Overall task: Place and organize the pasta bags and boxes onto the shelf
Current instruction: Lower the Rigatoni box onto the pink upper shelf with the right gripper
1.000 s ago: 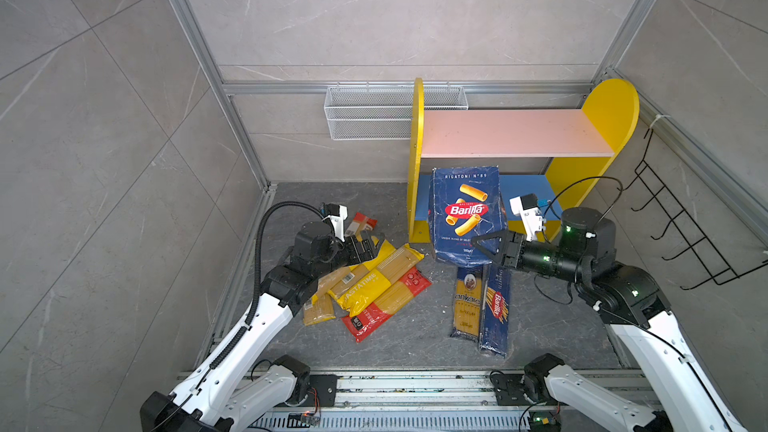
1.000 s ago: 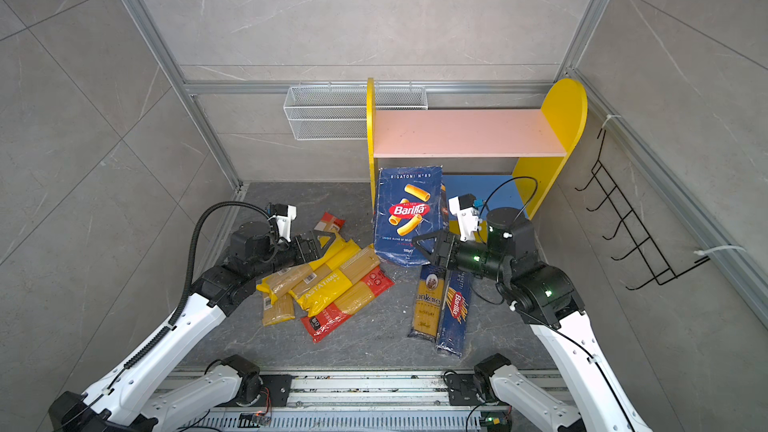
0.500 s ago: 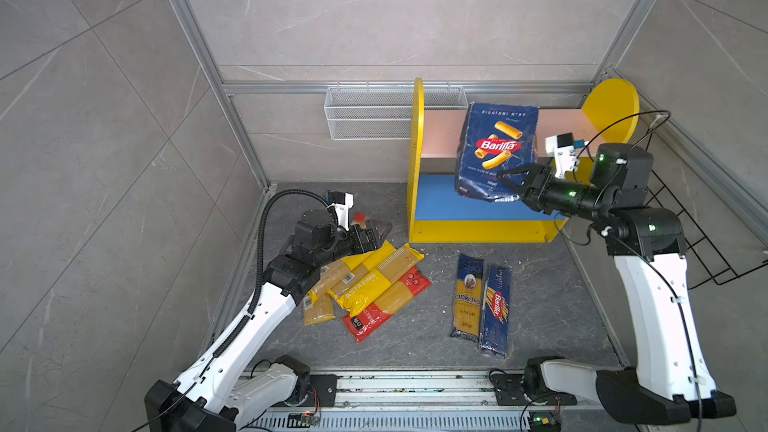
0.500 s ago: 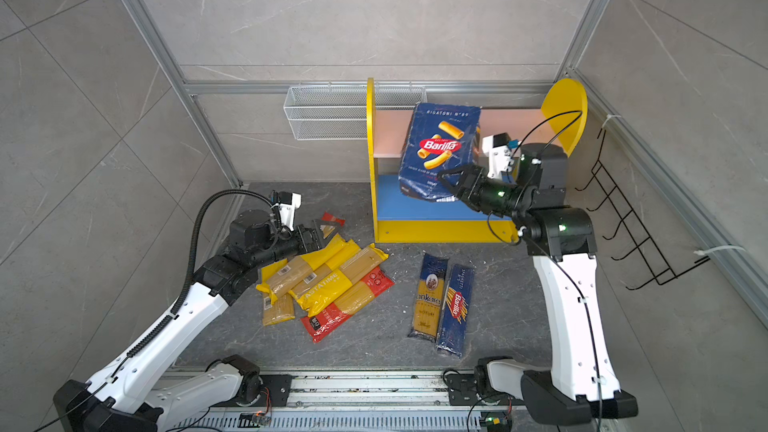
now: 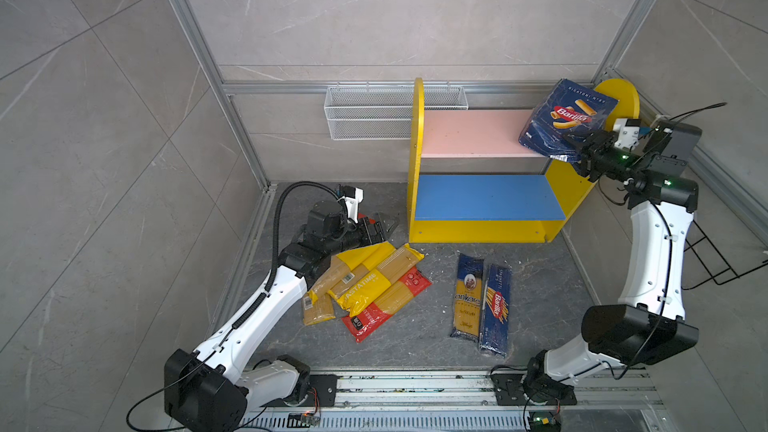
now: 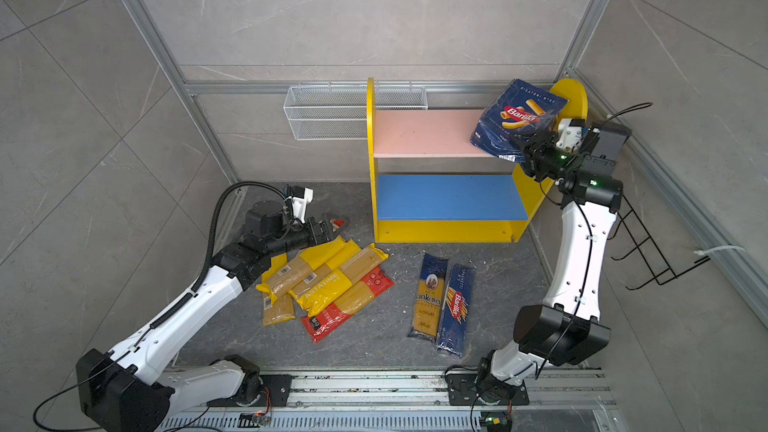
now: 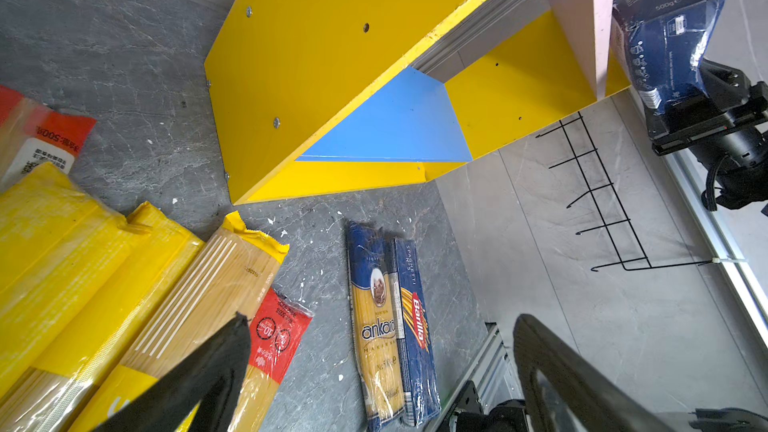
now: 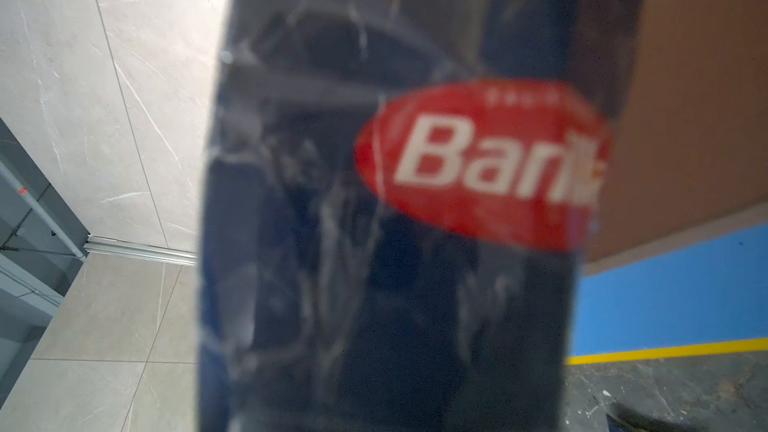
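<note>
- Moved since half a second ago: the rigatoni box (image 5: 561,118) has gone from in front of the middle of the pink board (image 5: 469,132) to its right end. A second ago it stood low against the shelf (image 5: 417,160).
- Right fingers (image 5: 582,144) are clamped on the box's lower right corner. The box rises up and to the left from them, tilted, front face up, before the right yellow panel (whether it touches the board I cannot tell).
- Left fingers (image 7: 199,380) are spread wide with nothing between them, low by the far end of the heap of bags. That arm has hardly shifted.
- Box front reads "RIGATONI" and "Barilla" in a red oval. Its side shows "500g" in the left wrist view, and the right wrist view shows only a blurred "Barilla".
- On the table (image 5: 540,284), in front of the shelf, the ankara bag (image 5: 467,297) and the narrow box (image 5: 496,305) lie side by side, touching. The bag reads "ankara", the box "SPAGHETTI" and "Barilla".
- Heap at the left: yellow bags, one marked "PASTATIME" (image 5: 359,284), overlapping a red-ended bag (image 5: 411,280).
</note>
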`<action>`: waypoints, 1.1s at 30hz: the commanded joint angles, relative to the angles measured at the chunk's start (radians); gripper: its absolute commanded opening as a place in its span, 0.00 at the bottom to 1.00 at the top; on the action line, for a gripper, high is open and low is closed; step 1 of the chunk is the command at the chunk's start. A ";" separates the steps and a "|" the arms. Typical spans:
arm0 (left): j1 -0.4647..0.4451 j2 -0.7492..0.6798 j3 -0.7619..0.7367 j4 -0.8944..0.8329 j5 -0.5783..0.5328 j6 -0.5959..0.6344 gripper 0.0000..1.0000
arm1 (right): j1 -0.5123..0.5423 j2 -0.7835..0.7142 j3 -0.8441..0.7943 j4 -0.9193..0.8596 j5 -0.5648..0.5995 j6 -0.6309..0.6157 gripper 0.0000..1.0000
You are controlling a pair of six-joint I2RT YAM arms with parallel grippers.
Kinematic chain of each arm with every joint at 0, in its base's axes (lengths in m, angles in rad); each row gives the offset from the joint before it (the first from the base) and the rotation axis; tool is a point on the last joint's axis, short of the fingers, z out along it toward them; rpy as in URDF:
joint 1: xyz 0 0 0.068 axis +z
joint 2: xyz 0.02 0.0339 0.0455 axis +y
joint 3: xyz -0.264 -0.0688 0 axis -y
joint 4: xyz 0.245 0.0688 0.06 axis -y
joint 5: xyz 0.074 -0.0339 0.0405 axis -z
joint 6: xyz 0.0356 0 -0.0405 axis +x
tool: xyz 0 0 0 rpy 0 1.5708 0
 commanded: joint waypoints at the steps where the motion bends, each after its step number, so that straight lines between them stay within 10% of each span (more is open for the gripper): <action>1: 0.005 0.019 0.022 0.077 0.039 -0.026 1.00 | 0.011 -0.039 0.056 0.168 0.007 -0.005 0.30; 18: 0.006 -0.032 -0.026 0.076 0.026 -0.023 1.00 | 0.044 -0.007 0.075 0.081 0.100 -0.027 0.46; 24: 0.007 -0.064 -0.049 0.067 0.019 -0.018 1.00 | 0.106 -0.027 0.057 0.071 0.156 -0.056 0.88; 33: 0.012 -0.093 -0.075 0.061 0.023 -0.015 1.00 | 0.138 -0.043 0.098 -0.053 0.185 -0.127 0.90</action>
